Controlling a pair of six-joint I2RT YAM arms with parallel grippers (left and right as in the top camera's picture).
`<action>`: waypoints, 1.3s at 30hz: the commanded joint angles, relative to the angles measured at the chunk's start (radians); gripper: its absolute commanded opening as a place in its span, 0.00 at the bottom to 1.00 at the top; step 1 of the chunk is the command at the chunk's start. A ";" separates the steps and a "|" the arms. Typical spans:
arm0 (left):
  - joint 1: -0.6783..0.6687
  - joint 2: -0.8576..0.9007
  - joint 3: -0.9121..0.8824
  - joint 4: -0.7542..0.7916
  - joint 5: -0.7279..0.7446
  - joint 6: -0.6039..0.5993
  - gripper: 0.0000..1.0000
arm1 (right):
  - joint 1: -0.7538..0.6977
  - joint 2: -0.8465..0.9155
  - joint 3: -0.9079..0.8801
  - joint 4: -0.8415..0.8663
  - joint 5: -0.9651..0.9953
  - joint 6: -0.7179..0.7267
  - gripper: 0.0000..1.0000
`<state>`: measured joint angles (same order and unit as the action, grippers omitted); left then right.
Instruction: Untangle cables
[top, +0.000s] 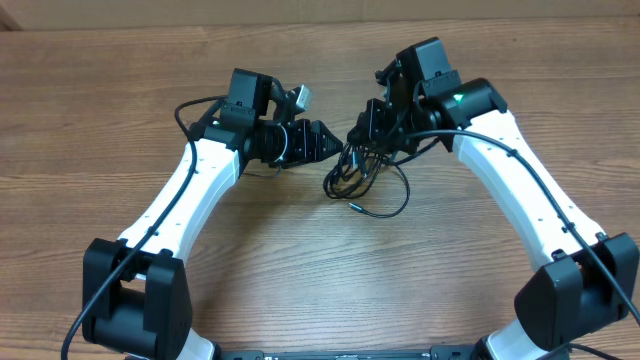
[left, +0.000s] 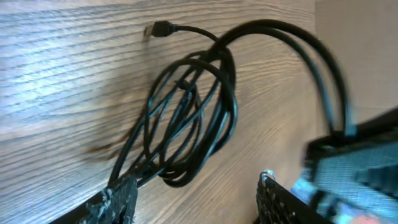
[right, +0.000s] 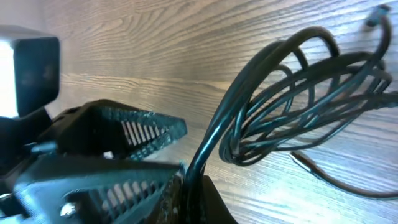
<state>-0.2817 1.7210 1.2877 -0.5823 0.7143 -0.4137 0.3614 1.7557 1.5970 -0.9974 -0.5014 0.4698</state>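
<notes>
The cables (top: 358, 178) are a bundle of thin black loops hanging above the wooden table between the two arms, with one loose plug end (top: 354, 208) trailing toward the front. My right gripper (top: 363, 130) is shut on two strands of the bundle (right: 292, 106), which run up into its jaws (right: 194, 190). My left gripper (top: 328, 145) is open just left of the bundle. In the left wrist view the loops (left: 186, 124) lie just ahead of its spread fingers (left: 196, 199), one strand touching the left finger. A metal-tipped plug (left: 155, 29) lies at the far end.
The wooden table (top: 300, 270) extends all round the arms. The left gripper's ribbed fingers (right: 130, 134) sit close beside the right gripper. The right gripper body (left: 360, 168) fills the right side of the left wrist view.
</notes>
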 joint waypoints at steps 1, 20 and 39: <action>-0.014 0.005 0.019 0.001 -0.042 0.076 0.62 | -0.019 -0.090 0.090 -0.024 -0.024 -0.007 0.04; -0.033 -0.016 0.019 0.206 0.193 0.414 0.70 | -0.105 -0.223 0.173 -0.016 -0.329 0.019 0.04; -0.030 -0.225 0.051 0.085 -0.082 0.251 0.70 | -0.301 -0.239 0.172 0.122 -0.482 0.091 0.04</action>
<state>-0.3061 1.5318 1.3140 -0.4534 0.7303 -0.0643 0.0620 1.5402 1.7473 -0.8341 -1.1458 0.5499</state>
